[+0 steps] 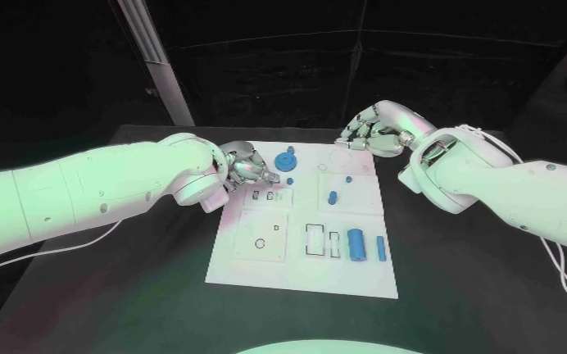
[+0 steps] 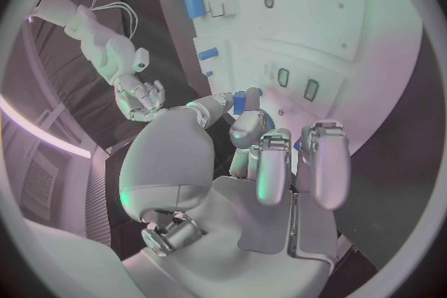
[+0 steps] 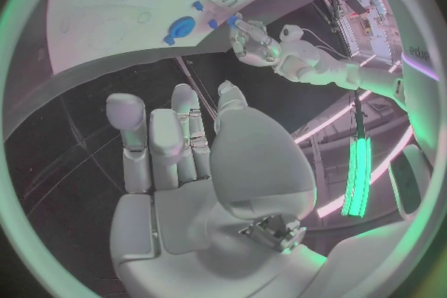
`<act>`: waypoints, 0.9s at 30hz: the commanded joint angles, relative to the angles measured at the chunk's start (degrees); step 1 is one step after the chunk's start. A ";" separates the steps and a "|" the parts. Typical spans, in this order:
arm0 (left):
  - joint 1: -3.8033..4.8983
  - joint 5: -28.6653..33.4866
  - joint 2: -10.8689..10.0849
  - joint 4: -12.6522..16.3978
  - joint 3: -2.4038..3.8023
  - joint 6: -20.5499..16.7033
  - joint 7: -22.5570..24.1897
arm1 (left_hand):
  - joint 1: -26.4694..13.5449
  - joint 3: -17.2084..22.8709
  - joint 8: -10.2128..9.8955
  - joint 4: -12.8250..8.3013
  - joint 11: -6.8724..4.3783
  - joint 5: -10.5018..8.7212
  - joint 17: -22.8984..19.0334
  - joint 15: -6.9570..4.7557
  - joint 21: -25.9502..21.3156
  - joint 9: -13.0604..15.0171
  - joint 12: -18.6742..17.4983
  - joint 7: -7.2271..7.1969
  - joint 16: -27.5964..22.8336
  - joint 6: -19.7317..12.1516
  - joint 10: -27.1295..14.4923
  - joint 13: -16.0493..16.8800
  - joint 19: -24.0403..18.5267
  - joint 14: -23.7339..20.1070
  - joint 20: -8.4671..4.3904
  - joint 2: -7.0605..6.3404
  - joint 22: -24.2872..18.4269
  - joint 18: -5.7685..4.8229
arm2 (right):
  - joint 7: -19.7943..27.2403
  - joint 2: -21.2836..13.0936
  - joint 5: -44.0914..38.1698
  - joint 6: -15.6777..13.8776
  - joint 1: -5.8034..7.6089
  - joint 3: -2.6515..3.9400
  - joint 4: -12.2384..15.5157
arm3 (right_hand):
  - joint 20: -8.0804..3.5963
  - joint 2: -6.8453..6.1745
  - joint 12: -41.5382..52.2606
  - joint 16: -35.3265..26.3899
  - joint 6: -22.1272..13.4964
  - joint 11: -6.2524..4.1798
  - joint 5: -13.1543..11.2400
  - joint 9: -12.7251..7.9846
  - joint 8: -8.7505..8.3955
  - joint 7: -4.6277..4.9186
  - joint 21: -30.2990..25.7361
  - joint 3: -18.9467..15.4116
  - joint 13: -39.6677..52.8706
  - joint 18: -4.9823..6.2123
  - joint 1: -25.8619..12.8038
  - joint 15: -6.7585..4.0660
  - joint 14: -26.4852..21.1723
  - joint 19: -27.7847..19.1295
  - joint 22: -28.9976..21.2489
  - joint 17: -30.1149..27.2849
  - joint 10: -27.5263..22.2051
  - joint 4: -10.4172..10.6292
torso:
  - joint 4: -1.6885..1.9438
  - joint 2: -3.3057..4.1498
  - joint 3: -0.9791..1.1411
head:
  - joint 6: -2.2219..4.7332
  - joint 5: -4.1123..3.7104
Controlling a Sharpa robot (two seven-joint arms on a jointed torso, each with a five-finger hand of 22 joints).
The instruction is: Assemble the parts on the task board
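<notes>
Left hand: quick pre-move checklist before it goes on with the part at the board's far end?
1. Left hand over the task board, at its far left part: ok.
2. Small blue part at the left hand's fingertips: ok. Whether it is firmly pinched: cannot tell.
3. Round blue part on the board right beside those fingers, a possible bump: not ok.
4. Right hand off the board's far right corner, holding nothing, away from the left hand: ok.
5. Two blue parts near the board's near right edge lying undisturbed: ok.
6. Target slot for the held part: cannot tell.
</notes>
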 commanded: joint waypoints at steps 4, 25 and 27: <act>0.26 -12.67 2.50 -1.58 0.05 7.22 -9.84 | -0.43 8.66 0.25 -8.12 -0.28 0.17 15.09 0.00 -0.25 -0.09 -0.27 -0.87 0.18 1.46 -0.17 -0.11 1.55 5.97 0.05 0.50 4.87 0.23 | 13.89 -1.73 17.09 -2.04 0.74 0.20 1.08 | 0.14 0.11 -0.59 -0.92 -0.51 0.17 0.16 -0.17 -0.49 0.09 -0.93 -0.21 -0.32 0.58 0.97 0.09 -0.41 -0.64 -1.12 -0.60 -0.42 0.19 | 0.07 0.11 0.00 | -1.00 0.34; 0.30 -15.82 6.93 -5.17 0.08 10.23 -14.00 | -3.52 10.52 1.10 -8.43 -0.43 0.13 15.09 -0.03 0.18 -0.15 0.41 -1.11 0.18 1.96 0.62 0.53 1.88 5.97 0.06 1.12 5.58 0.08 | 20.94 -3.23 27.69 -1.42 1.59 2.17 2.98 | 1.39 1.46 -4.95 -19.62 -2.76 1.59 0.43 -1.30 -3.18 1.57 -15.46 -2.45 -4.39 3.01 3.82 1.40 -5.26 -6.90 -17.85 -15.11 -3.07 -0.06 | 0.12 0.16 -0.20 | -3.47 0.71; 0.30 -15.83 7.04 -5.31 0.08 10.96 -14.30 | -4.07 10.72 1.24 -8.36 -0.46 0.11 15.09 -0.04 0.22 -0.16 0.49 -1.17 0.18 2.03 0.71 0.60 1.91 5.97 0.05 1.26 5.66 0.06 | 20.86 -3.20 27.74 -1.40 1.59 2.18 2.92 | 1.39 1.46 -4.97 -19.68 -2.76 1.59 0.46 -1.31 -3.20 1.57 -15.52 -2.48 -4.43 3.00 3.85 1.40 -5.24 -6.86 -17.90 -15.12 -3.07 -0.07 | 0.13 0.19 -0.20 | -3.78 0.78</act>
